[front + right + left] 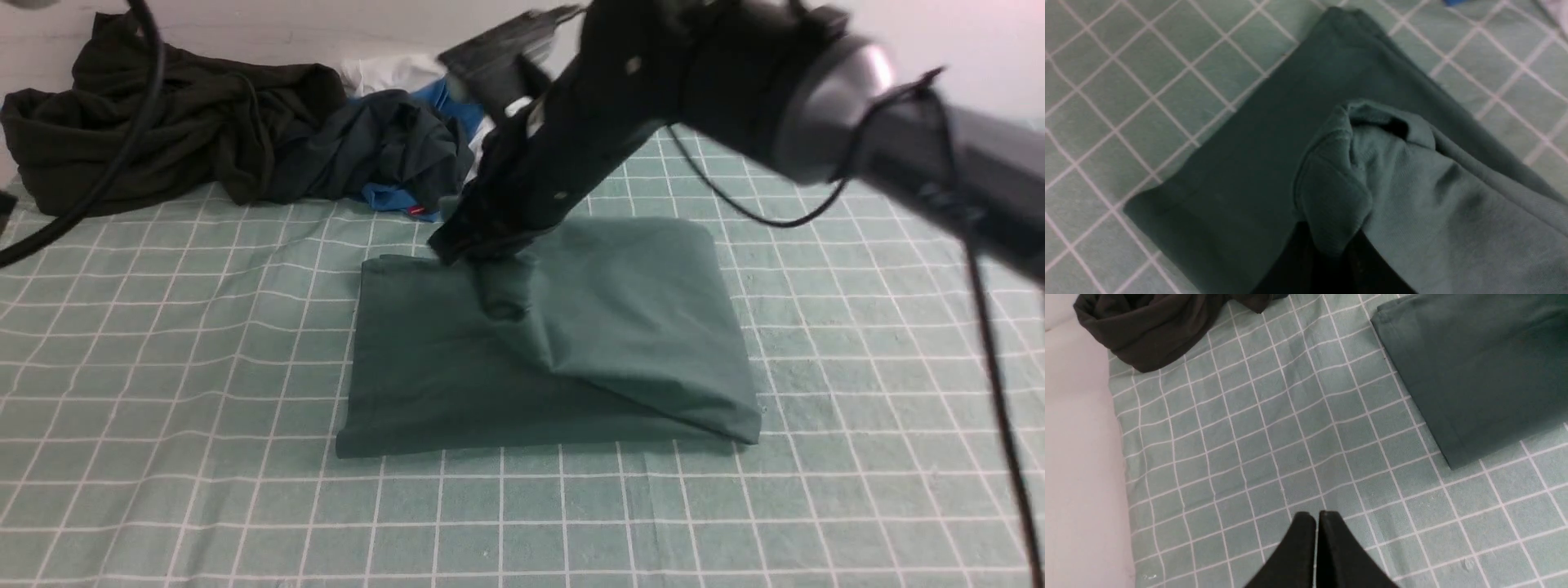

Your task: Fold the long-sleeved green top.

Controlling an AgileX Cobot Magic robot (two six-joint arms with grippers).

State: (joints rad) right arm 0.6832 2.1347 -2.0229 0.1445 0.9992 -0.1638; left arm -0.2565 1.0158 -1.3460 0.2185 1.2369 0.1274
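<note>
Cloth of the green long-sleeved top is pinched in the right gripper, left gripper pressed together, empty; carry flap low across, release only with edges aligned.

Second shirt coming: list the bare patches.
Bare checked cloth: left of the green top, in front of the dark clothes pile; the near strip; right of the top, under the right arm. Crowded: the far left.

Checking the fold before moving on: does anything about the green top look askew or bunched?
Yes. The green long-sleeved top is mostly a neat rectangle, but the right gripper pinches a wad of its upper layer, so that flap lies diagonal and puffy rather than flat. No damage shows.
</note>
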